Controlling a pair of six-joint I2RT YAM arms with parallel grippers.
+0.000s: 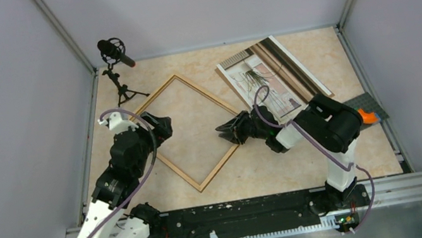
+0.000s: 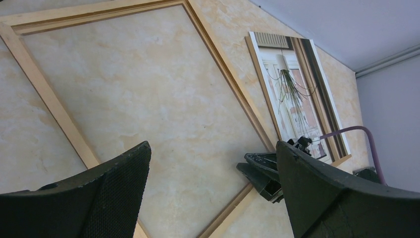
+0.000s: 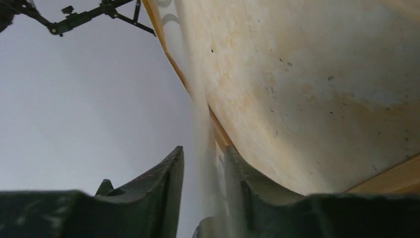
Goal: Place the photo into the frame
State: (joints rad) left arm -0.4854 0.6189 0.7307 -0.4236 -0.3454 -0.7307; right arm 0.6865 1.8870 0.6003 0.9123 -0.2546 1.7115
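Observation:
The frame of light wood lies flat as a diamond at mid-table, with bare table showing inside it. The photo lies face up at the back right, off the frame. My left gripper is open and empty, hovering over the frame's left side; the photo shows beyond it. My right gripper is at the frame's right corner, its fingers stacked one above the other. In the right wrist view a blurred pale strip runs between its jaws, against one finger, with a gap to the other.
A black microphone on a small tripod stands at the back left, close to the frame's top corner. A grey pad with an orange piece lies at the right edge. Grey walls enclose three sides, and a metal rail runs along the near edge.

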